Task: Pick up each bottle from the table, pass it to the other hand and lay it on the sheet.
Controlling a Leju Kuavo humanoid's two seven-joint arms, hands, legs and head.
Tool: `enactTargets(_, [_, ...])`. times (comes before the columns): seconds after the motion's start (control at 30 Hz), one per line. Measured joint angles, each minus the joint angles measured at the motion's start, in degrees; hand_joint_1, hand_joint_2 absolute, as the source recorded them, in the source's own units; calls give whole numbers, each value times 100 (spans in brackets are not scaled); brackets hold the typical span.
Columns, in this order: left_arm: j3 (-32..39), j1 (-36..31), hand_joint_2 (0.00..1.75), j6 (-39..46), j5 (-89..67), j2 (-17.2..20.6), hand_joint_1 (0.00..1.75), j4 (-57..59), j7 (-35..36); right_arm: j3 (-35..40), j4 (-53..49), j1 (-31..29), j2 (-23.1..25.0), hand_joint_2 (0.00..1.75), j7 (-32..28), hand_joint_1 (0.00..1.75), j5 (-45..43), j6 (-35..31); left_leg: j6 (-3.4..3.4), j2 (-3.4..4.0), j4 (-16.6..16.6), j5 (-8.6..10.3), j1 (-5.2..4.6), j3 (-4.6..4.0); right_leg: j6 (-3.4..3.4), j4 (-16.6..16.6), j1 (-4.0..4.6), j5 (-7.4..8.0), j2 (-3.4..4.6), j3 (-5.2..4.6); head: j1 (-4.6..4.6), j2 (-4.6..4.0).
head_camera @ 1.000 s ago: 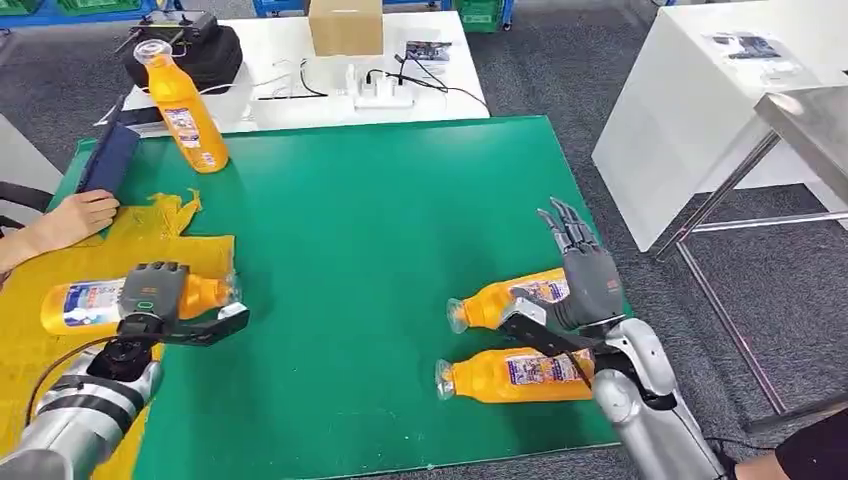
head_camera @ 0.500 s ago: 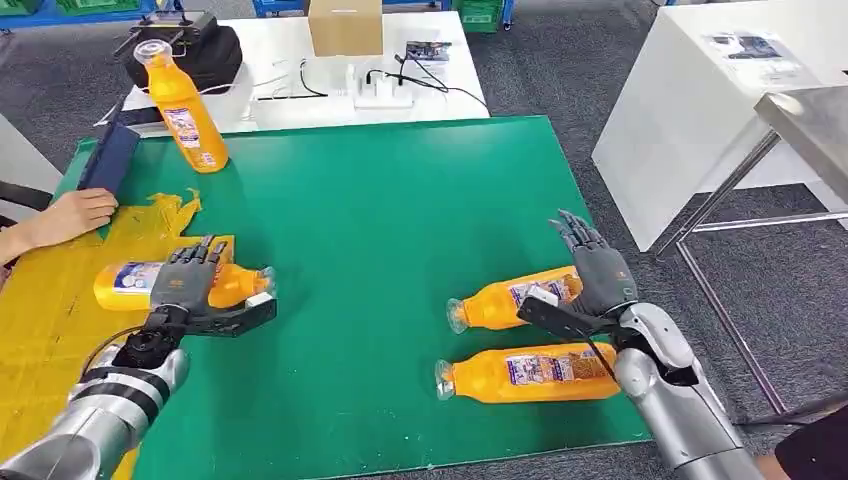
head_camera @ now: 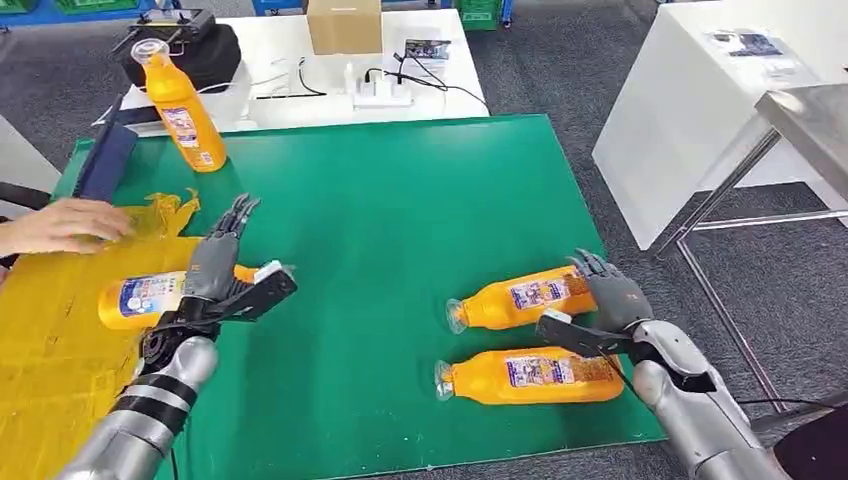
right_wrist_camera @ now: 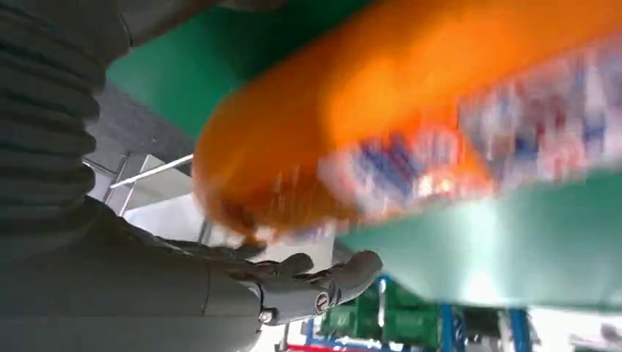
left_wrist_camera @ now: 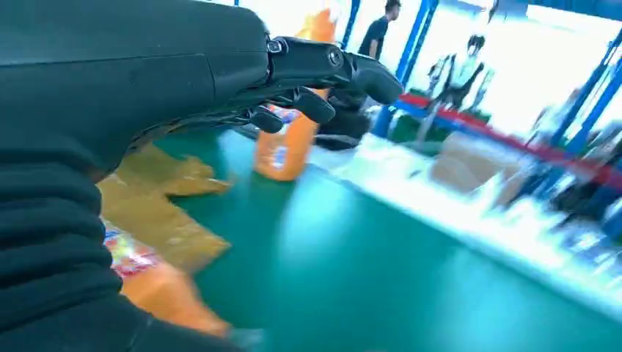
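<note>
right now the left hand (head_camera: 222, 275) hangs just over a lying bottle (head_camera: 150, 296), its fingers stretched straight and apart toward the far side, thumb out to the side, holding nothing. that bottle lies on its side at the inner edge of the yellow sheet (head_camera: 60, 340), cap end reaching onto the green mat (head_camera: 380, 200); whether the palm touches it cannot be told. in the left wrist view the fingers (left_wrist_camera: 323, 66) reach out over the mat with nothing between them.

across the mat, the right hand (head_camera: 605, 305) sits at the base of the far bottle (head_camera: 520, 297) of two lying side by side, fingers curved over its end and thumb spread toward the near bottle (head_camera: 530, 373); it is not closed on either. both point their caps toward the mat's middle. the right wrist view shows a blurred orange bottle (right_wrist_camera: 411, 125) close to the open fingers (right_wrist_camera: 323, 282).

a fourth bottle (head_camera: 180, 105) stands upright at the mat's far left corner. a person's hand (head_camera: 60, 225) moves over the far end of the sheet.
</note>
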Motion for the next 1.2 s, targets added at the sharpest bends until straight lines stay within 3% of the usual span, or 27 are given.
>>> enactTargets(0.23, [-372, 593, 175, -376, 1104, -129, 0, -1702, -228, 398, 769, -376, 380, 175, 173, 2, 527, -617, 0, 12, -1, -3, 3, 5, 0, -1, 4, 0, 14, -2, 0, 0])
enactTargets(0.27, [-428, 670, 175, -433, 1208, -137, 0, -1891, -269, 448, 869, -441, 430, 175, 210, 10, 572, -658, 0, 14, -1, -3, 6, 7, 0, -2, 5, 0, 17, 0, 2, 0])
enactTargets(0.3, [-472, 748, 175, -489, 1302, -142, 0, -2063, -317, 493, 949, -501, 481, 175, 238, 42, 630, -693, -1, 15, -1, -3, 7, 9, -1, -2, 7, 0, 17, 1, 4, 0])
enactTargets(0.33, [-520, 821, 175, -534, 1381, -142, 0, -2212, -359, 531, 1038, -562, 518, 175, 260, 42, 686, -723, -1, 16, -1, -3, 8, 12, -1, -2, 8, 0, 17, 2, 2, 0])
enactTargets(0.4, [-592, 946, 175, -636, 1528, -144, 0, -2487, -446, 605, 1200, -677, 595, 175, 278, 150, 763, -719, -3, 21, -1, -6, 10, 21, -1, -3, 9, 0, 19, 9, 4, 0])
enactTargets(0.43, [-636, 1003, 175, -680, 1602, -142, 0, -2609, -488, 643, 1281, -726, 616, 175, 289, 150, 796, -699, -3, 24, -1, -6, 12, 24, -1, -3, 10, 1, 20, 11, 2, 0])
enactTargets(0.47, [-675, 1055, 175, -715, 1641, -142, 0, -2726, -514, 677, 1357, -772, 634, 175, 299, 171, 819, -686, -3, 26, -1, -6, 13, 27, -1, -4, 12, 1, 21, 13, 2, 0])
enactTargets(0.93, [-898, 1353, 175, -845, 1973, -140, 0, -3334, -603, 802, 1877, -1107, 750, 175, 317, 175, 800, -725, -4, 32, -2, -8, 13, 73, -1, -5, 12, 3, 23, 57, 2, 0])
enactTargets(1.1, [-900, 1516, 175, -1371, 2472, -140, 0, -3501, -535, 706, 1700, -986, 877, 175, 486, 175, 636, -1310, -5, 31, -2, -8, 12, 67, -1, -4, 13, 3, 23, 60, 4, 0])
enactTargets(1.2, [-903, 1743, 175, -1877, 2847, -142, 0, -3688, -428, 359, 872, -542, 1243, 175, 481, 175, 45, -1818, -5, 28, -2, -8, 12, 51, -1, -2, 15, 3, 23, 42, 2, 0])
